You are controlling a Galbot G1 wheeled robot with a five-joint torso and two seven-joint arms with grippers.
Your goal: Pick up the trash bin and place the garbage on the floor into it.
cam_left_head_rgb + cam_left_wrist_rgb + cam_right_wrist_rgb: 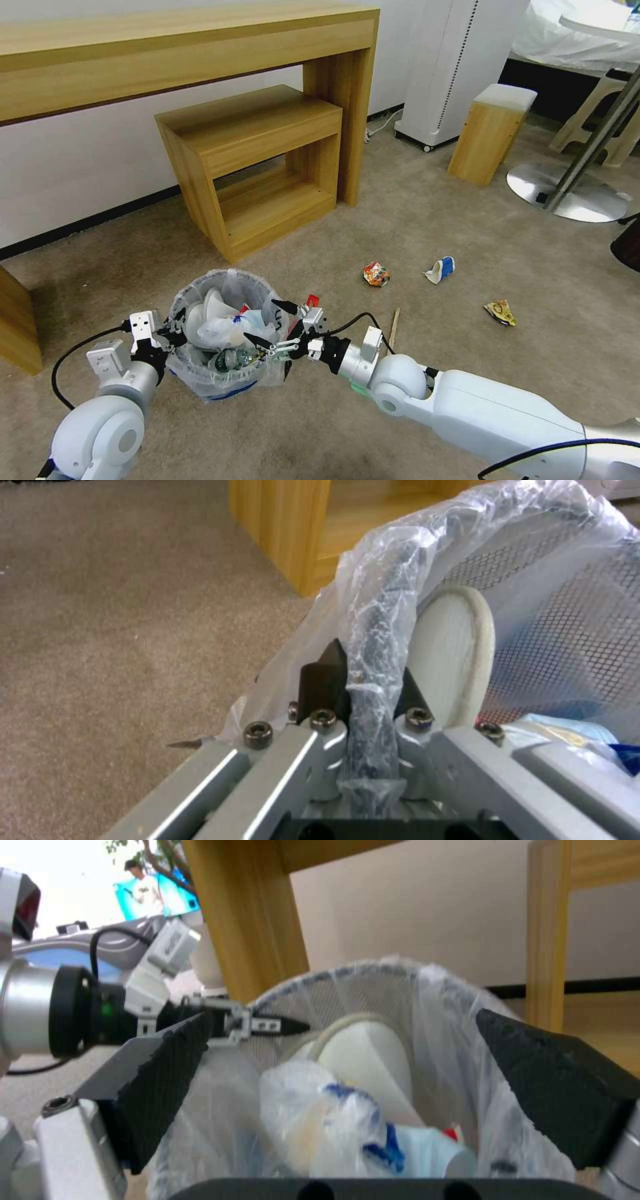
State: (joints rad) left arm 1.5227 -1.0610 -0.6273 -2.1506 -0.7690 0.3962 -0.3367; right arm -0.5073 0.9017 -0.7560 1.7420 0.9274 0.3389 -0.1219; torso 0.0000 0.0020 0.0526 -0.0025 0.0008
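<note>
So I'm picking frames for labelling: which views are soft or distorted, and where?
Head view: sharp, but wide-angle bending curves the desk edge; soft shadow under it. Left wrist view: the left gripper, shut on the trash bin rim, is fairly crisp, the carpet behind soft. Right wrist view: blurred throughout, the open right gripper has smeared pads, and the background at one corner is washed out.

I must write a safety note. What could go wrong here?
1. The left claw pinches only the bin rim through the thin bag; the bag may tear, or the bin may tilt.
2. The bin looks full; a slipper could fall out.
3. The open right claw over the bin may snag the bag.
</note>
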